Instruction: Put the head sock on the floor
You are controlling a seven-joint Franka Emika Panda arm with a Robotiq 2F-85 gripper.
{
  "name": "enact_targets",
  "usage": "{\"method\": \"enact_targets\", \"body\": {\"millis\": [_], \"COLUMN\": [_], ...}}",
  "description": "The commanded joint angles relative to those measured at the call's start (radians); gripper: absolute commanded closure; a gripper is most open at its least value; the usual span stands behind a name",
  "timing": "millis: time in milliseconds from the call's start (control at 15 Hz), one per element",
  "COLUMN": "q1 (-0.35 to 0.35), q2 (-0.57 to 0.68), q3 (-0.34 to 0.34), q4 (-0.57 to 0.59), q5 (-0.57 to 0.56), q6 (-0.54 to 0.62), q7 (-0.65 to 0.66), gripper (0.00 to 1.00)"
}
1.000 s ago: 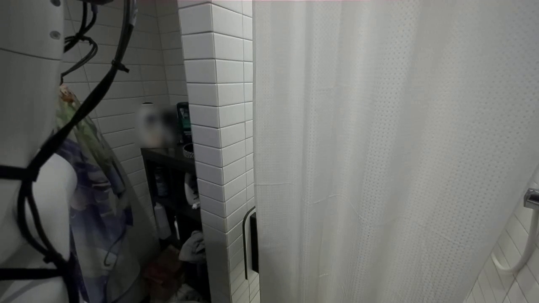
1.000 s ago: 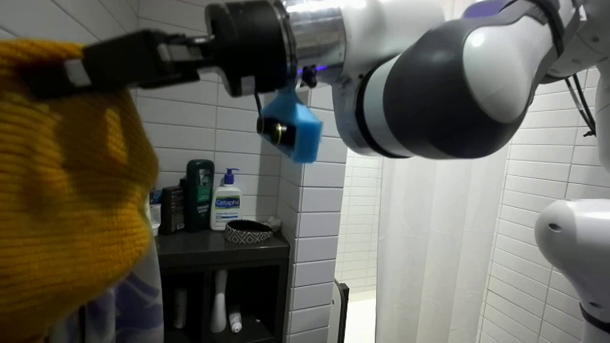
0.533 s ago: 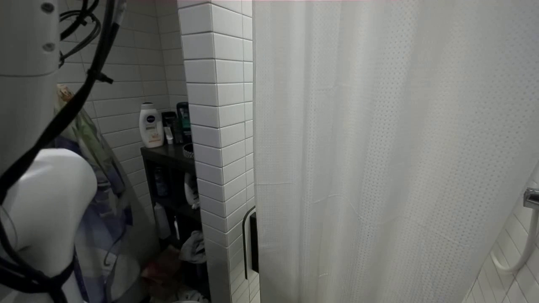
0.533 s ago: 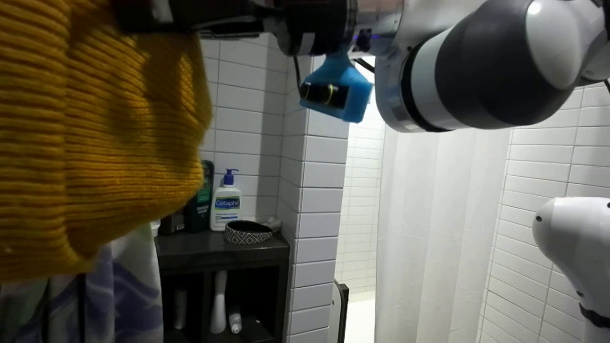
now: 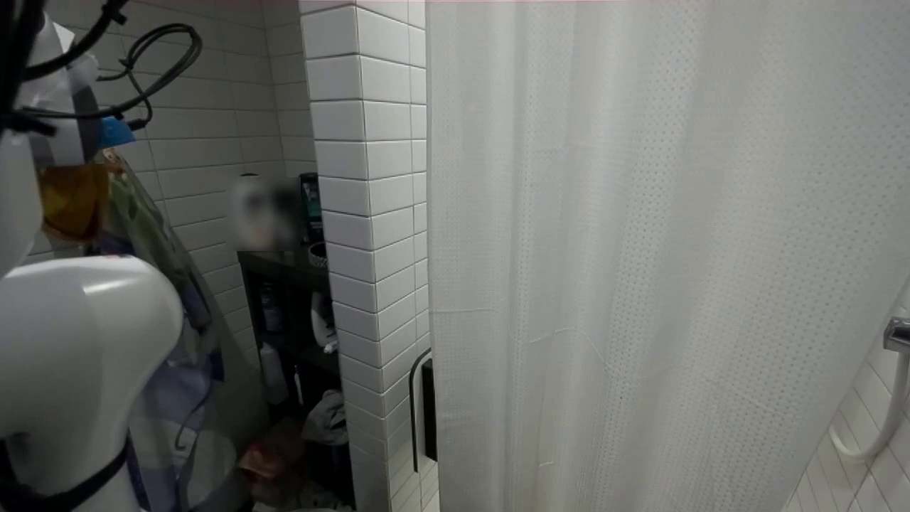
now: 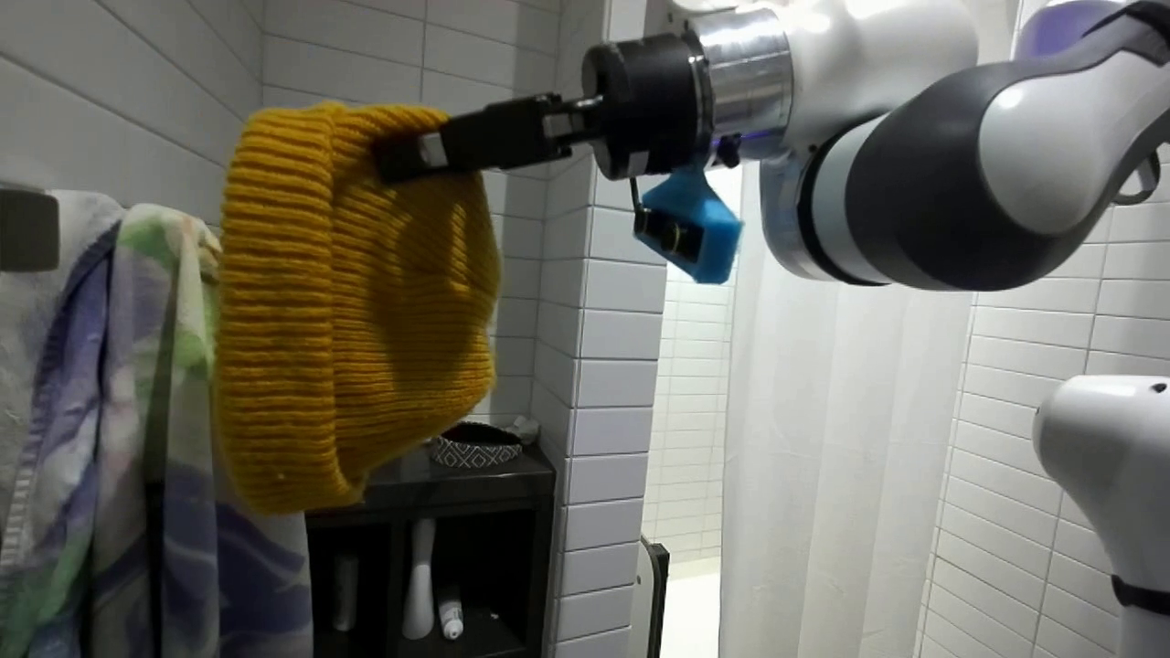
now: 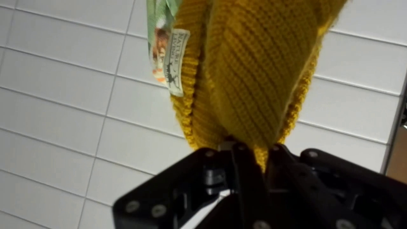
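Observation:
The head sock is a mustard-yellow ribbed knit hat (image 6: pixel 366 320) with a folded cuff. It hangs in the air in front of the towel and shelf. A small part of it (image 5: pixel 75 203) shows behind the arm in an exterior view. My gripper (image 6: pixel 402 160) is shut on its upper edge, so the hat hangs below the fingers. In the wrist view the hat (image 7: pixel 254 70) fills the upper middle, with a pale label on its cuff. There the gripper (image 7: pixel 257 149) has yellow knit pinched between its fingers. I cannot make out the floor under the hat.
A patterned towel (image 6: pixel 110 366) hangs on the left wall. A dark shelf unit (image 6: pixel 411 493) holds a black-and-white band (image 6: pixel 475 448) and lower items. A tiled wall corner (image 6: pixel 612 384) and a white shower curtain (image 6: pixel 823 439) stand right of it.
The gripper and hat first rose, then came lower. They moved away from one camera, so the hat looks smaller and farther right. The hat now shows behind the arm in an exterior view.

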Motion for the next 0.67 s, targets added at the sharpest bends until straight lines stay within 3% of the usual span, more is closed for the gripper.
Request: {"method": "enact_targets", "body": {"millis": [0,333,600], "q1": [-0.129,-0.228,-0.280], "q2": [-0.009,0.013,0.059], "q3": [0.106,0.193,0.218], "q4": [-0.031,-0.054,-0.048], "q5": [0.047,0.080,0.079], "q6": [0.000,0.004,0.007], "q7": [-0.009,-0.007,-0.018], "gripper": [0.99,0.99,0.99]}}
